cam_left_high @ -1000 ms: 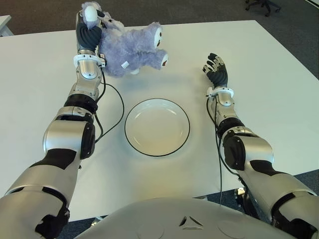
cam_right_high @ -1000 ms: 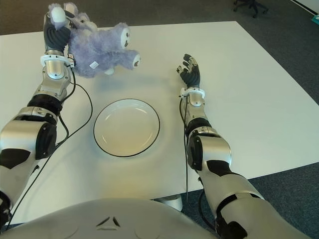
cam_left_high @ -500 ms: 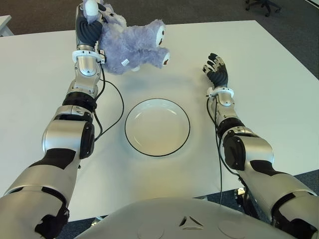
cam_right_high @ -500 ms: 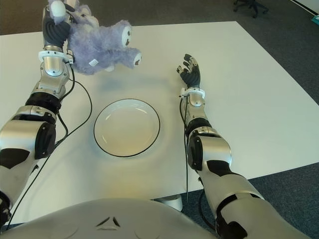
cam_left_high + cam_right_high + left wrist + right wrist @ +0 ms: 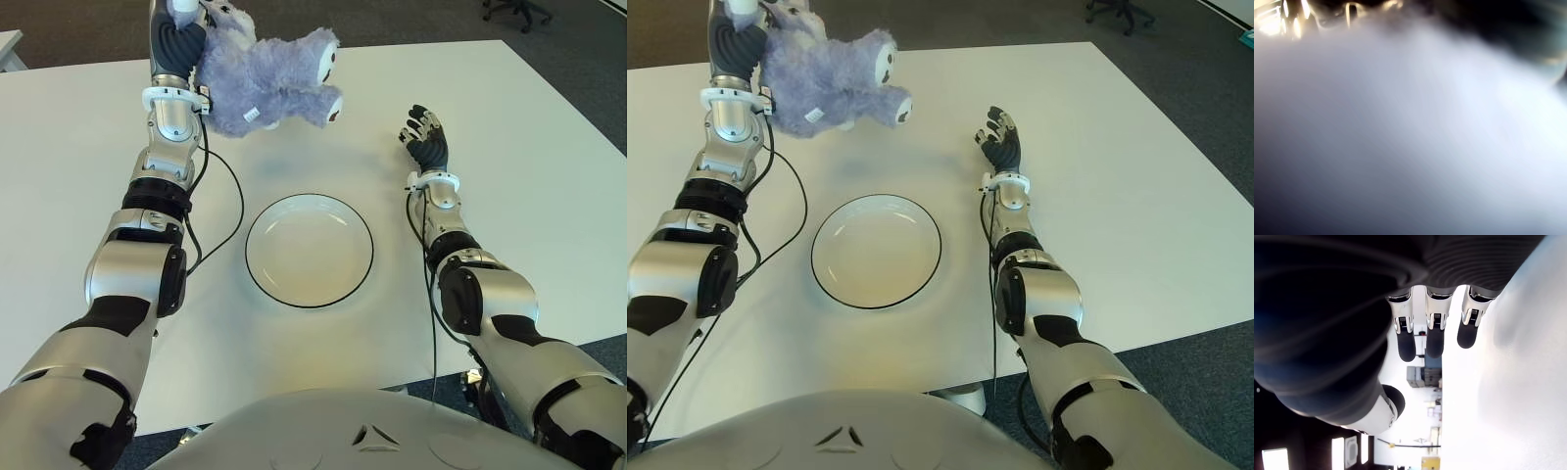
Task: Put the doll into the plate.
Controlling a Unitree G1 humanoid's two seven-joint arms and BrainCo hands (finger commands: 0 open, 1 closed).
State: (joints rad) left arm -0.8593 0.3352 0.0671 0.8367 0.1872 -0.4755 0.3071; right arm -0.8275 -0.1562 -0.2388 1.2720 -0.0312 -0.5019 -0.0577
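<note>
Doll (image 5: 269, 83): lilac plush animal, shaggy pile, pale face and paw pads, small white tag at its underside. Held aloft over the far-left part of the table (image 5: 549, 196), beyond the plate and left of it, clear of the surface; its shadow falls on the tabletop below.

Left hand (image 5: 176, 39) has it, fingers closed into the fur at one end of the body; rest of the toy juts out sideways toward centre. Left wrist view shows only pale fuzz pressed against the lens, so grip detail can't be read there.

Handling, est.: light, soft, squashes under pressure, not slippery thanks to the pile, nothing to break. Will flop and swing from an end hold; a grab round the torso would carry it steadier. Should settle without bouncing when let go.

Plate (image 5: 258, 274): round, shallow, white glazed w/ thin dark rim, hard and smooth. Sits at table centre, nothing in it.

Right hand (image 5: 425, 142): idle, right of plate, fingers spread, holding nothing; wrist view confirms.

Table: matte white, flat. Dark carpet beyond.
</note>
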